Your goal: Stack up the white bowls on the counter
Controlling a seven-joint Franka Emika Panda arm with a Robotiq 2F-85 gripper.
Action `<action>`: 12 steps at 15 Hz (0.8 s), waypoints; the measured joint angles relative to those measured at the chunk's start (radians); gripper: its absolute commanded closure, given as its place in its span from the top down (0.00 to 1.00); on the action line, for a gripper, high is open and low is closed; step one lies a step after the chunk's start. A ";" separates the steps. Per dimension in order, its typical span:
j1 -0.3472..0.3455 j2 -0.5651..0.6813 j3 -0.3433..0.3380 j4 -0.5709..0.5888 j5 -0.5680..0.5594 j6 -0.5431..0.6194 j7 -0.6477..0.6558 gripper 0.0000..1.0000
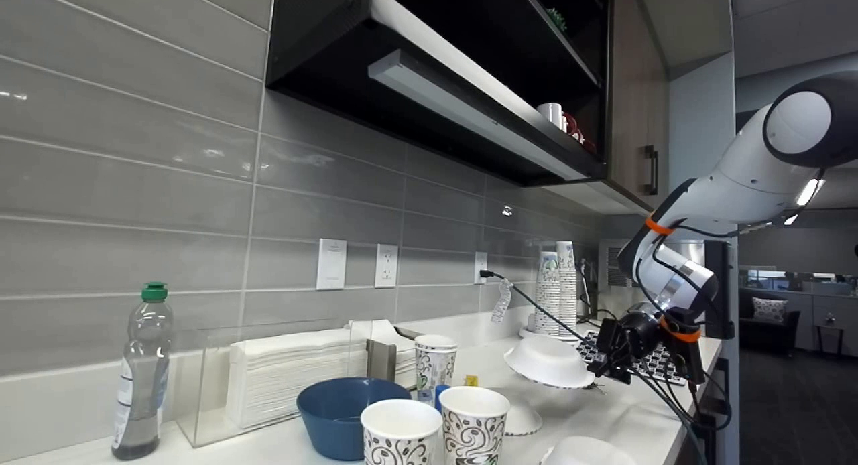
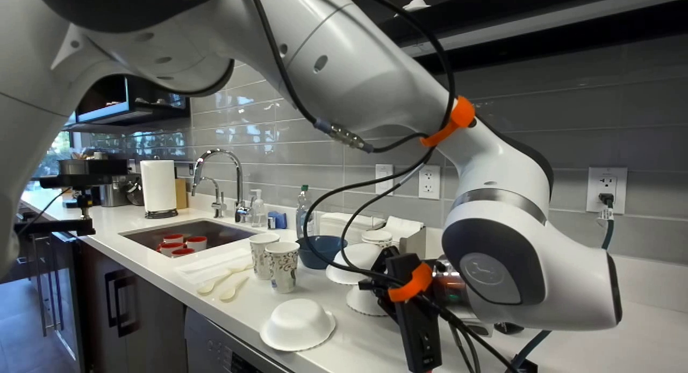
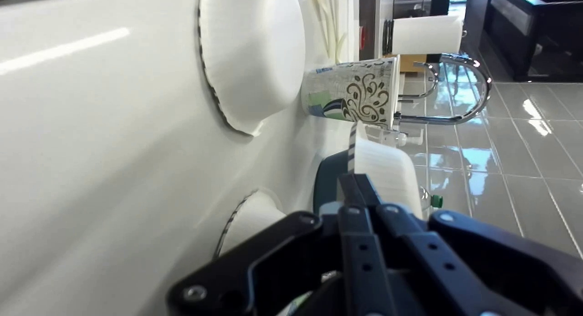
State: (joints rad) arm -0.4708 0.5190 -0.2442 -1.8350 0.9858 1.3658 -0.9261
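My gripper is shut on the rim of a white bowl, which hangs upside down above the counter. This held bowl also shows in both exterior views. A second white bowl rests upside down on the counter below the held one, apart from it; it also shows in the wrist view. A third white bowl lies upside down near the counter's front edge; it also shows in the wrist view. The fingertips look closed together on the rim.
Two patterned paper cups and a blue bowl stand close by. A napkin holder and soap bottle are along the wall. White spoons lie near the sink. Cup stacks stand behind the gripper.
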 measured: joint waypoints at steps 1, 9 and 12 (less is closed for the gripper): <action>0.001 0.001 0.000 0.000 0.000 0.000 0.000 0.01; -0.002 0.002 -0.006 0.000 0.000 0.000 0.000 0.00; 0.000 0.003 -0.006 0.000 0.000 0.004 0.019 0.00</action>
State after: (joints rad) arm -0.4705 0.5218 -0.2499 -1.8347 0.9854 1.3701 -0.9068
